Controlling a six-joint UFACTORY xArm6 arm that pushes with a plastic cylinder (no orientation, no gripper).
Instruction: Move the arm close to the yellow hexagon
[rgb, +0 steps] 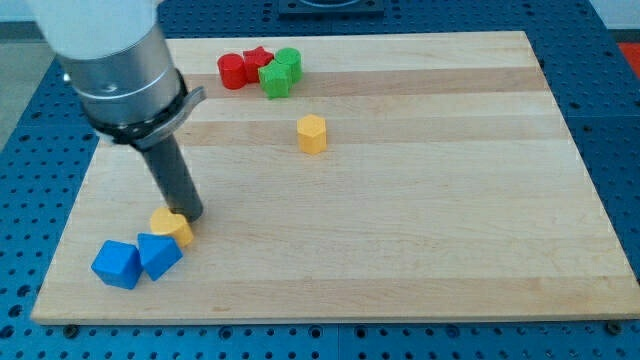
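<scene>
The yellow hexagon (312, 133) stands on the wooden board (420, 210), a little above the middle. My tip (190, 214) rests at the lower left, far to the lower left of the hexagon. It is just behind another yellow block (173, 227), whose shape I cannot make out. Two blue blocks (117, 264) (159, 254) lie just below and to the left of that yellow block.
Near the view's top sit a red cylinder (233, 71), a red star (259, 60), a green cylinder (288, 62) and a green block (276, 79), clustered together. The board lies on a blue perforated surface (612, 80).
</scene>
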